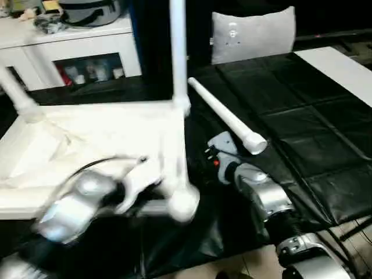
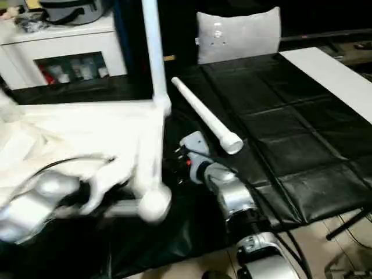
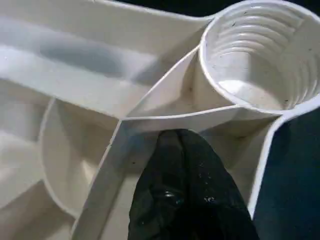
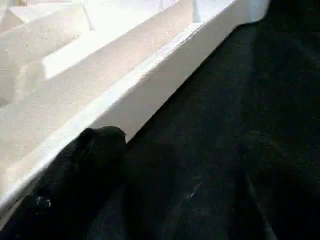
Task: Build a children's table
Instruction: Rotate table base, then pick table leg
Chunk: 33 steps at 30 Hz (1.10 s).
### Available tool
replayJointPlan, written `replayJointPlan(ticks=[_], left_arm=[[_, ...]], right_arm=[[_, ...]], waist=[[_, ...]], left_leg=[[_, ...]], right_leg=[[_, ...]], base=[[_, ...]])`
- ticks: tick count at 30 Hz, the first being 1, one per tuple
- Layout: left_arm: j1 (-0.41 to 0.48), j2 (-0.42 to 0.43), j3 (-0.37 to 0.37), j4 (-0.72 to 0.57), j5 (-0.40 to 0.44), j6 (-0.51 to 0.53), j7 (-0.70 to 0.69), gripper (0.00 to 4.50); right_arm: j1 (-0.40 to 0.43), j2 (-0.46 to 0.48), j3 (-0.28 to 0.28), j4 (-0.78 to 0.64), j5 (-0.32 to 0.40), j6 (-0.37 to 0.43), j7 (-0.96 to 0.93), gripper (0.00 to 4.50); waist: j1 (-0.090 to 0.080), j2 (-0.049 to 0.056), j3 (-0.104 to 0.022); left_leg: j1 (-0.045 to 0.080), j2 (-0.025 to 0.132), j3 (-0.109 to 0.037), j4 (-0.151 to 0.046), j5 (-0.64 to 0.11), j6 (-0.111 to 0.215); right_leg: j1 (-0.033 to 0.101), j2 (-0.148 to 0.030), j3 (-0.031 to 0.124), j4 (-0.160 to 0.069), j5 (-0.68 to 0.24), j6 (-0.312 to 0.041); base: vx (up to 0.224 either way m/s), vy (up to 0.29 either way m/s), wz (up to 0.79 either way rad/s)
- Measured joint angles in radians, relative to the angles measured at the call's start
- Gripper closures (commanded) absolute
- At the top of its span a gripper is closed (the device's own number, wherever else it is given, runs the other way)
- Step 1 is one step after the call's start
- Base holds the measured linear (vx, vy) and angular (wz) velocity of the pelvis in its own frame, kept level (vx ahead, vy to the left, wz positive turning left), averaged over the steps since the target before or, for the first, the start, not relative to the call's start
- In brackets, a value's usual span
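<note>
The children's table lies upside down on a black mat: a white tabletop with its ribbed underside up. One leg stands upright in the far right corner and another leg leans at the far left corner. A loose leg lies on the mat to the right. The near right corner socket is empty. My left gripper is shut, its black tips against a rib just beside that socket. My right gripper is open beside the tabletop's right rim, with one finger close to it.
A grey cushion stands at the back of the black mat. A white shelf unit with small items is at the back left. A white board lies along the mat's far right.
</note>
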Motion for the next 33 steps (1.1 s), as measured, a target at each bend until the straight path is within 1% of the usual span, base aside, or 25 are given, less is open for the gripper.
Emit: replayJointPlan(ticks=[3, 4, 8, 9, 10, 12, 15, 16, 18, 20, 23, 26, 28, 29, 30, 33], left_arm=[[0.000, -0.040, 0.022, 0.003, -0.005, 0.000, 0.047, 4.49], [0.000, -0.042, 0.026, -0.003, -0.014, 0.001, 0.049, 4.49], [0.001, -0.046, 0.065, -0.075, -0.062, 0.001, 0.040, 4.49], [0.001, -0.043, 0.082, -0.101, -0.083, 0.004, 0.026, 4.29], [0.001, -0.034, 0.088, -0.124, -0.094, 0.005, 0.014, 4.29], [0.002, -0.007, 0.097, -0.158, -0.104, 0.010, -0.008, 4.06], [0.008, 0.042, 0.101, -0.186, -0.111, 0.041, -0.040, 3.82], [0.011, 0.051, 0.105, -0.198, -0.116, 0.049, -0.048, 3.82], [0.012, 0.068, 0.108, -0.228, -0.133, 0.067, -0.062, 3.61], [0.014, 0.071, 0.108, -0.244, -0.142, 0.075, -0.065, 3.55], [0.014, 0.078, 0.108, -0.272, -0.150, 0.087, -0.067, 3.18], [0.020, 0.082, 0.108, -0.278, -0.150, 0.090, -0.064, 3.05], [0.020, 0.086, 0.107, -0.278, -0.150, 0.090, -0.061, 2.71], [0.020, 0.087, 0.107, -0.278, -0.149, 0.090, -0.060, 2.68], [0.020, 0.088, 0.106, -0.278, -0.149, 0.089, -0.060, 2.60], [0.020, 0.091, 0.104, -0.278, -0.148, 0.088, -0.060, 2.38]], right_arm=[[-0.038, -0.024, -0.014, -0.019, 0.000, 0.048, -0.035, 0.00], [-0.059, -0.029, -0.023, -0.021, 0.000, 0.064, -0.049, 0.00], [-0.170, -0.063, -0.043, -0.023, -0.010, 0.088, -0.098, 0.00], [-0.221, -0.076, -0.043, 0.012, -0.028, 0.110, -0.125, 0.00], [-0.263, -0.091, -0.043, 0.050, -0.043, 0.126, -0.146, 0.00], [-0.331, -0.126, -0.046, 0.115, -0.067, 0.152, -0.160, 0.00], [-0.422, -0.152, -0.043, 0.263, -0.077, 0.199, -0.148, 0.00], [-0.439, -0.158, -0.043, 0.302, -0.078, 0.209, -0.152, 0.00], [-0.484, -0.166, -0.042, 0.402, -0.087, 0.229, -0.163, 0.00], [-0.504, -0.171, -0.042, 0.453, -0.092, 0.230, -0.173, 0.00], [-0.537, -0.172, -0.042, 0.529, -0.110, 0.229, -0.178, 0.00], [-0.552, -0.172, -0.040, 0.592, -0.117, 0.234, -0.172, 0.00], [-0.554, -0.173, -0.037, 0.621, -0.128, 0.242, -0.166, 0.00], [-0.555, -0.175, -0.037, 0.631, -0.130, 0.247, -0.163, 0.00], [-0.555, -0.180, -0.037, 0.643, -0.131, 0.256, -0.161, 0.29], [-0.558, -0.189, -0.038, 0.658, -0.130, 0.277, -0.141, 0.42]], waist=[[0.007, 0.001, 0.001], [0.009, 0.001, 0.001], [0.018, 0.001, 0.001], [0.018, 0.001, 0.001], [0.018, 0.001, 0.001], [0.020, 0.000, 0.000], [0.019, 0.000, 0.001], [0.019, 0.000, 0.001], [0.019, -0.002, 0.001], [0.020, -0.003, 0.001], [0.021, -0.008, 0.000], [0.027, -0.012, -0.001], [0.030, -0.013, -0.001], [0.032, -0.013, -0.001], [0.034, -0.013, -0.001], [0.034, -0.013, -0.001]], left_leg=[[-0.001, 0.000, 0.000, 0.000, 0.000, 0.000], [-0.002, 0.000, 0.000, 0.000, 0.000, 0.000], [-0.002, 0.000, -0.001, 0.000, 0.000, 0.000], [-0.002, 0.000, 0.000, 0.000, 0.000, 0.000], [-0.002, 0.000, 0.000, 0.000, 0.000, 0.000], [-0.002, 0.000, 0.000, -0.001, 0.000, 0.000], [-0.001, 0.000, 0.000, -0.002, 0.000, 0.000], [-0.002, 0.000, 0.000, -0.001, 0.000, 0.001], [-0.003, 0.000, 0.000, -0.001, 0.001, 0.002], [-0.004, 0.000, 0.001, -0.001, 0.002, 0.004], [-0.010, 0.000, 0.002, -0.001, 0.005, 0.004], [-0.010, 0.001, 0.002, 0.001, 0.005, 0.003], [-0.010, 0.001, 0.002, 0.001, 0.006, 0.001], [-0.010, 0.001, 0.002, 0.001, 0.006, 0.001], [-0.009, 0.001, 0.002, 0.001, 0.007, 0.000], [-0.009, 0.001, 0.002, 0.001, 0.007, -0.003]], right_leg=[[0.000, 0.000, 0.000, 0.000, 0.000, 0.000], [-0.001, 0.000, 0.000, 0.000, 0.000, 0.000], [-0.001, 0.000, 0.000, 0.000, 0.000, 0.000], [-0.001, 0.000, 0.000, 0.000, 0.000, 0.000], [-0.001, 0.000, 0.000, 0.000, 0.000, 0.000], [-0.001, 0.000, 0.000, 0.001, 0.000, 0.000], [-0.002, 0.000, 0.000, 0.001, 0.000, 0.000], [-0.002, 0.000, 0.000, 0.001, 0.000, 0.000], [-0.003, 0.000, 0.000, 0.001, 0.000, 0.000], [-0.004, 0.000, 0.001, 0.002, 0.000, 0.000], [-0.013, 0.000, 0.002, 0.007, -0.001, -0.003], [-0.015, 0.000, 0.002, 0.015, -0.004, -0.008], [-0.017, 0.000, 0.002, 0.018, -0.006, -0.006], [-0.017, 0.000, 0.002, 0.018, -0.006, -0.006], [-0.017, 0.000, 0.002, 0.019, -0.006, -0.007], [-0.017, 0.000, 0.002, 0.019, -0.005, -0.008]], base=[[0.000, 0.000, 0.00], [0.000, 0.000, 0.00], [0.000, 0.000, 0.00], [0.000, 0.000, 0.00], [0.000, 0.000, 0.00], [0.000, 0.000, 0.00], [0.000, 0.000, 0.00], [0.000, 0.000, 0.00], [0.000, 0.000, 0.00], [0.000, 0.000, 0.00], [0.000, 0.000, 0.00], [0.000, 0.000, 0.00], [0.000, 0.000, 0.00], [0.000, 0.000, 0.00], [0.000, 0.000, 0.00], [0.000, 0.000, 0.00]])
